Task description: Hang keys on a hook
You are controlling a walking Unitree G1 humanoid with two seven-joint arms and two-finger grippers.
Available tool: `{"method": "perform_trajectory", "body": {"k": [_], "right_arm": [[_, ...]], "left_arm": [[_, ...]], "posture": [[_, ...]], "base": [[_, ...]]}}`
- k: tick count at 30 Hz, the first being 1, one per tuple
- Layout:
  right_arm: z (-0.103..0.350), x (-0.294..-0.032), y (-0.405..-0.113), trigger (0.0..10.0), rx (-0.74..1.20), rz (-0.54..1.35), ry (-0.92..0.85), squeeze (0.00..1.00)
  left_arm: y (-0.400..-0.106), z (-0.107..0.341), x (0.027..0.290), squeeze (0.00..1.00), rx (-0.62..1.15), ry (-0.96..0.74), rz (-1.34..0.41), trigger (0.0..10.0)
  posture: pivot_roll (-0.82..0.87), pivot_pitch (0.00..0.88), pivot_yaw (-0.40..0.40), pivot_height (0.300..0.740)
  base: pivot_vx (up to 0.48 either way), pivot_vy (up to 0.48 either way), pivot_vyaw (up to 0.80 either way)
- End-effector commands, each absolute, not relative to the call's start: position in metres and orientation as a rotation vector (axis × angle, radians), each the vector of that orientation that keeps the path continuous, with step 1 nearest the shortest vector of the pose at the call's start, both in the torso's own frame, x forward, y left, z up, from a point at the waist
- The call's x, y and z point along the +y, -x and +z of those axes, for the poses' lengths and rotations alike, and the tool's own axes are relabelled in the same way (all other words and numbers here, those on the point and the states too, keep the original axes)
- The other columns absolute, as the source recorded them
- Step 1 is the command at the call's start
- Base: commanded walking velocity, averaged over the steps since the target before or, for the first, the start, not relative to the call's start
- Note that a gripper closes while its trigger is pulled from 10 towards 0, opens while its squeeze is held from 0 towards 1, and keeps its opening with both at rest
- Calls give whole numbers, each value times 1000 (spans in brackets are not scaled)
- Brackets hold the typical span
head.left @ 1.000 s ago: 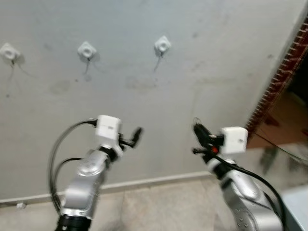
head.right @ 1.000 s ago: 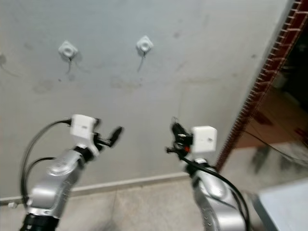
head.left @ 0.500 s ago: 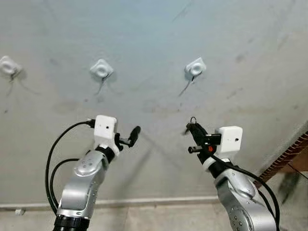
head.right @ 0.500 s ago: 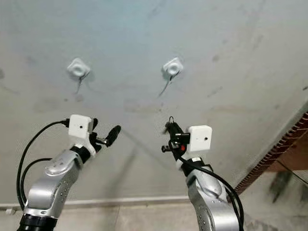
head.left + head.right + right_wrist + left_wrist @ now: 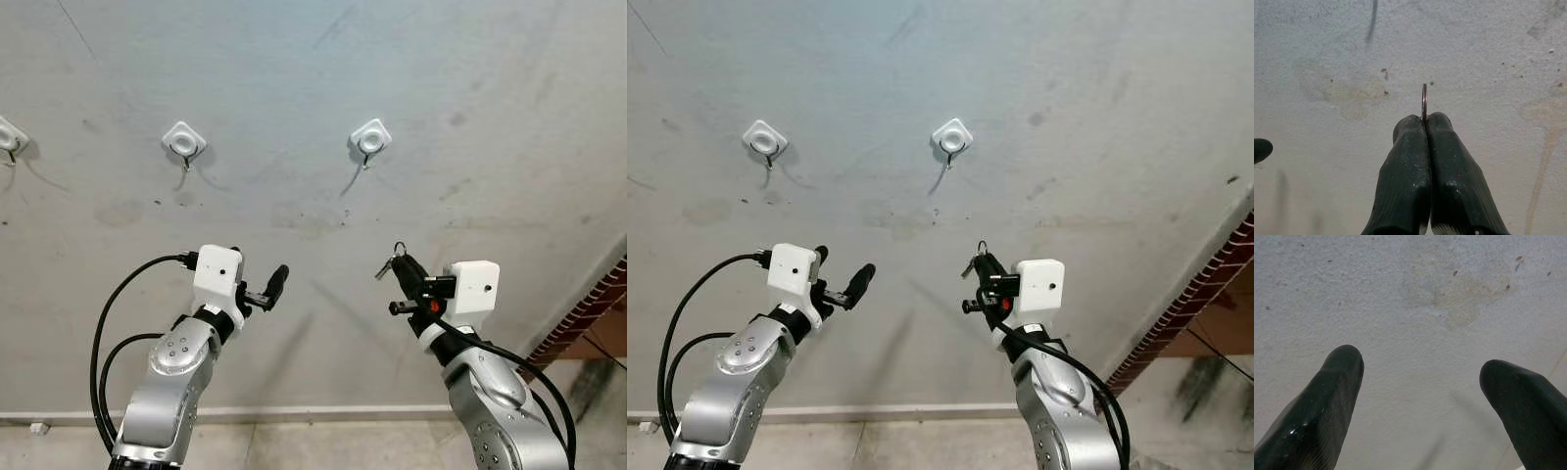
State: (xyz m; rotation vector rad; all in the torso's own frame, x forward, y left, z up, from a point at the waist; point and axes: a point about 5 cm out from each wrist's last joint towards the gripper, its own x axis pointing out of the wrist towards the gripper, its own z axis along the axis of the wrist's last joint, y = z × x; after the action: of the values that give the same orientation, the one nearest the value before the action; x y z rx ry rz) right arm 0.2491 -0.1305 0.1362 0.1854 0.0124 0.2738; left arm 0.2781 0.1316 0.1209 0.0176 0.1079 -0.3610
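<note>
Right tool (image 5: 404, 269), nearest the camera at about 4 o'clock in the head views, was pinched closed on the keys (image 5: 390, 262); in the right wrist view the key ring (image 5: 1424, 100) stood edge-on, clamped between the two fingertips (image 5: 1408, 134). Left tool (image 5: 272, 284), at about 8 o'clock, was raised beside it with its fingers spread apart and nothing between them. Both pointed at the grey plaster wall (image 5: 490, 117).

Progress, as judged: the keys were grasped and lifted, but not yet hung. They sat below the nearest hook (image 5: 369, 141) and slightly to its right, well apart from it. Remaining steps would be raising the ring toward 11 o'clock, slipping it over the hook's prong, and releasing.

Farther along the wall, a second hook (image 5: 183, 144) lay at 10 o'clock and a third (image 5: 8, 137) at the 9 o'clock edge. A brick edge (image 5: 588, 313) showed at 4 o'clock. Nothing stood between ring and hook.
</note>
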Motion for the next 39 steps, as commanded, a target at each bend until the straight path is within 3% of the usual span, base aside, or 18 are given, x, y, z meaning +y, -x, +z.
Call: {"method": "perform_trajectory", "body": {"k": [1,15,18,23,27,39], "right_arm": [[145,-127,-251,10000,-21,293,-186,0],[145,-128,-251,10000,-26,289,-192,0],[145,-127,-251,10000,-26,291,-193,0],[145,-125,-252,10000,-27,306,-193,0],[145,-117,-250,10000,-25,362,-203,0],[148,-81,-254,10000,-43,582,-192,0]], "left_arm": [[-278,124,131,0,95,-19,-370,10000],[-280,125,129,0,92,-18,-382,10000],[-280,127,128,0,84,44,-375,10000],[-279,125,134,0,90,-25,-339,10000],[-266,116,152,0,102,-113,-280,10000],[-251,112,168,0,122,-147,-289,10000]], "posture": [[106,0,-9,740],[101,0,-4,740],[103,0,-4,740],[106,0,-5,740],[126,0,-3,740],[197,0,-1,740]], "base": [[0,0,0],[0,-378,0],[0,0,0],[0,0,0],[0,0,0],[0,0,0]]}}
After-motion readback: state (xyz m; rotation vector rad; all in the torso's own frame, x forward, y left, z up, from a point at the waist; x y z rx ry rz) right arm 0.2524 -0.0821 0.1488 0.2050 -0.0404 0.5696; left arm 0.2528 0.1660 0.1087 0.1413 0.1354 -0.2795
